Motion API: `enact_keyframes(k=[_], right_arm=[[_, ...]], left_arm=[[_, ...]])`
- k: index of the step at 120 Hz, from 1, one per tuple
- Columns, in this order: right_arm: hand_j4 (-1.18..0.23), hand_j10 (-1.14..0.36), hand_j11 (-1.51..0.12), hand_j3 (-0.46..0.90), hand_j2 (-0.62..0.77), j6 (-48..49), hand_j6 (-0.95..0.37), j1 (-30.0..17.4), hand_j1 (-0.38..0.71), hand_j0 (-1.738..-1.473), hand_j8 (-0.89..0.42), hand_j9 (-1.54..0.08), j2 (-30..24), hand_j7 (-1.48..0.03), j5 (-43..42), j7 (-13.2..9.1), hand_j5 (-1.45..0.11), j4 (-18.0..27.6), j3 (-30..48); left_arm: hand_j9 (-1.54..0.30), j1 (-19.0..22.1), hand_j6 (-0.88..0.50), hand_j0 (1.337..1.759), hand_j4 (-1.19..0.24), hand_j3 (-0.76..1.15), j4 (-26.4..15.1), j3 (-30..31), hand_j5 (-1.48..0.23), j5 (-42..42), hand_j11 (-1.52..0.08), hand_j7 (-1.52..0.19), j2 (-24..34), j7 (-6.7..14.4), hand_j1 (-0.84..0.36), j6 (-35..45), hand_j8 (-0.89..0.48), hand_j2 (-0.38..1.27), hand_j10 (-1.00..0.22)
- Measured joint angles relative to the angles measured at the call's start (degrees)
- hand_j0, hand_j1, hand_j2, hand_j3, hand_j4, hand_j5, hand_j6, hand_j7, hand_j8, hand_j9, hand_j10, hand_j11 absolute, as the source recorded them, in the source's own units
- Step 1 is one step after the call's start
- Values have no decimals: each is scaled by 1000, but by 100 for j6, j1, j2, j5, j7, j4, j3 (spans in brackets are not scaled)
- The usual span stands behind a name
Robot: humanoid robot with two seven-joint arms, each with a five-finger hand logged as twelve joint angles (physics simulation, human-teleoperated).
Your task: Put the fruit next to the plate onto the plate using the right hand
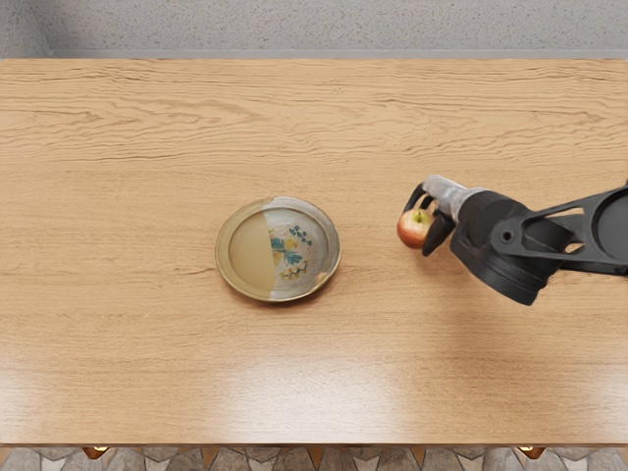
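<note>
While the right arm (pixel 549 245) reaches in from the right edge of the picture, we see its hand (pixel 437 211) at the apple (pixel 412 229), the only fruit on the table (pixel 147 147). The hand is clasped about the apple: its dark fingers (pixel 437 237) curl round the fruit from the right. One arches over the far side and another presses in at the near right side. We read this as a grasp, though we cannot tell how firm it is. We also cannot make out whether the apple rests on the wood or is raised a little off it.

The apple is red with a yellowish patch near the top, and only its left half shows free of the fingers. It lies to the right of the plate (pixel 224 250), near it but clearly apart, with a strip of bare wood between the two. It is therefore not on the plate.

The plate sits slightly left of the middle of the table, flat on the surface. It is round with a dull greenish-gold rim. Its left half is plain tan, and its right half is pale with a blue-green leaf pattern. Nothing lies on it.

The forearm is black with a bulky rounded wrist housing, and a grey cuff joins it to the hand. The table is light wood with a strong grain running left to right. A grey surface (pixel 314 25) shows beyond the table's far edge and patterned tiles (pixel 196 459) below its near edge.
</note>
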Motion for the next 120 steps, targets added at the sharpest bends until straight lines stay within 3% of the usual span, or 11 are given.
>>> enact_keyframes(k=[30, 62, 93, 120], right_arm=[[-520, -709, -971, 0, 102, 7, -430, 281, 235, -1651, -518, -968, 83, -947, 73, 3, -982, 190, 848], [-513, -737, -1039, 0, 62, 21, -436, 734, 191, -1650, -514, -1035, 1008, -994, 583, 3, -1057, 189, 1043], [-512, -755, -1079, 1, 28, 30, -437, 610, 167, -1649, -509, -1074, 2087, -1022, 745, 3, -1095, -510, 1045], [-531, -765, -1070, 0, 25, 20, -451, 215, 157, -1648, -523, -1065, 2419, -1026, 686, 3, -1089, -1056, 1013]], left_arm=[[-318, 0, -245, 1658, -245, 0, 0, 0, -318, 1, -318, -318, 0, 0, 55, 0, -245, 49, -245], [-318, 0, -245, 1658, -245, 0, 0, 1, -318, 0, -318, -318, 0, 0, 55, 0, -245, 49, -245], [-318, 0, -245, 1658, -245, 0, 0, 1, -318, -1, -318, -318, 0, 0, 55, 0, -245, 49, -245], [-318, 0, -245, 1658, -245, 0, 0, 1, -318, -1, -318, -318, 0, 0, 55, 0, -245, 49, -245]])
